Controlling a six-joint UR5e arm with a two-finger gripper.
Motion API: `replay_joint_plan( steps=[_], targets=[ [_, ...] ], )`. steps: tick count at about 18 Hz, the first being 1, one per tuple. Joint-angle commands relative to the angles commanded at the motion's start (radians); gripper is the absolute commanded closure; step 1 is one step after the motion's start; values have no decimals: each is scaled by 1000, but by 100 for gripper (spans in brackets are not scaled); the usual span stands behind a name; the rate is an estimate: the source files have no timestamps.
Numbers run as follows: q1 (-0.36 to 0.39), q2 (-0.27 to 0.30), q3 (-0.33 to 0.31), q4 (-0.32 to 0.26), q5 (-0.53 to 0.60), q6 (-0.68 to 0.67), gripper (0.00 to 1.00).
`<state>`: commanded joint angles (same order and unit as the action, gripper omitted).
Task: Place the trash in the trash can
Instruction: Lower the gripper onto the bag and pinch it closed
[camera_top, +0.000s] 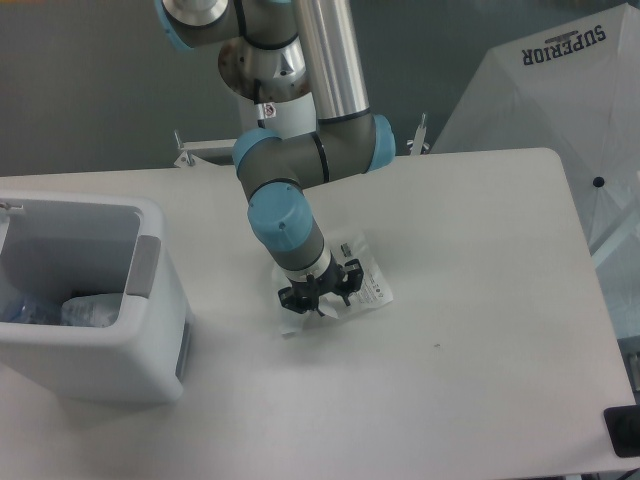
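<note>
The gripper (318, 297) is pressing down onto the crumpled wrapper (362, 282), which is lying directly beneath it and trailing off to its right on the white table (480, 300); how far its jaws are parted, I cannot tell. The trash can (85, 300) is standing well off to its left, with the bottle (88, 310) lying inside. A white umbrella (560, 90) is leaning beyond the table's far corner.
</note>
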<state>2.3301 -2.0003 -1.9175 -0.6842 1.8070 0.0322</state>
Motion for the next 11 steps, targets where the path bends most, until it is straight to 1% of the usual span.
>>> replay_joint_plan(
  steps=[1,2,4,7,9,11],
  targets=[
    [2,0,-2,0,-2,0,86],
    [2,0,-2,0,-2,0,88],
    [3,5,2,0,-3,3,94],
    [26,50,31,-20,-32,5,96],
    [51,84,51,-73,-95,5,98],
    [63,100,89,-132,-118,5,98]
  ],
)
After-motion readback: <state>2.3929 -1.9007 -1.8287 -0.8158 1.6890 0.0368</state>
